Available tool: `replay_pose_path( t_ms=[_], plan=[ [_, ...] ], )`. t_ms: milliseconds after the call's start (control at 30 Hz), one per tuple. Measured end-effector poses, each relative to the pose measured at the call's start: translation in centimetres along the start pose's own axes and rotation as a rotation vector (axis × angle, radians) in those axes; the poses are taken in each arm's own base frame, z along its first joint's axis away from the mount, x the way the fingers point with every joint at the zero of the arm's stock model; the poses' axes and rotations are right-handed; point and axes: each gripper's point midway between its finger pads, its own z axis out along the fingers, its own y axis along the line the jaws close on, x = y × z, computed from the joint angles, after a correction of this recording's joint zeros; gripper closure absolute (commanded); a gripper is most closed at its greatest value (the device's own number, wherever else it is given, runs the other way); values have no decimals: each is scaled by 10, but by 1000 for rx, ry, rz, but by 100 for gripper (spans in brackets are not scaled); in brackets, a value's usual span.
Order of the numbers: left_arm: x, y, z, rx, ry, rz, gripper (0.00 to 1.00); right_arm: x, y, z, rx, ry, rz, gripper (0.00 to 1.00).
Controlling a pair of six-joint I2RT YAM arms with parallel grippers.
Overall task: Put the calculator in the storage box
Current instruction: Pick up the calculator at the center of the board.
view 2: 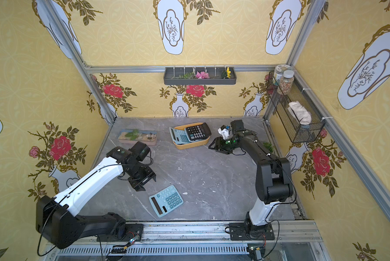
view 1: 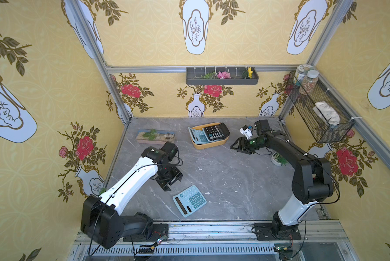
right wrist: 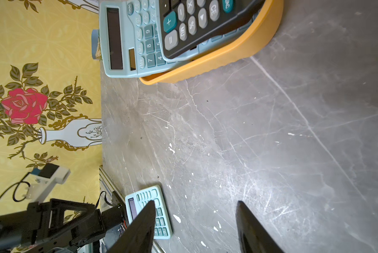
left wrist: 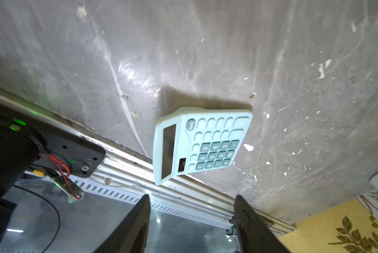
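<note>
One box (view 1: 210, 145) at 12 o'clock holds two calculators (view 1: 196, 136) (view 1: 216, 131); a third calculator (view 1: 189, 200) lies at 6. Left pincer (left wrist: 192, 195) and right pincer (right wrist: 194, 202) gape empty.

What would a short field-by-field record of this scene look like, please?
storage box: orange, far side of the table, two calculators inside
boxed blue calculator: underneath, one end overhanging the rim
black calculator: resting on the boxed blue calculator
loose blue calculator: face up, flat on the table near its front edge
left end effector: open, empty, near the loose blue calculator, not touching
right end effector: open, empty, beside the storage box
</note>
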Motion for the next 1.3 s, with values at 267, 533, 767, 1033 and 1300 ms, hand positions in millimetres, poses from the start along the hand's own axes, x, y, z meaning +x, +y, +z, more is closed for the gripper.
replay_pose_path(
  t_ms=[267,533,767,1033,1300],
  plan=[
    [25,41,37,34,-22,-198,39,3,8,3,2,-5,-25,40],
    [29,33,70,103,-42,-273,40,4,4,6,24,1,-27,40],
    [27,24,81,150,-51,-287,42,4,2,9,29,20,-20,40],
    [34,23,92,150,-40,-261,45,5,-1,13,32,35,-28,40],
    [42,26,103,148,-44,-232,59,9,-1,17,32,52,-31,40]
  ],
)
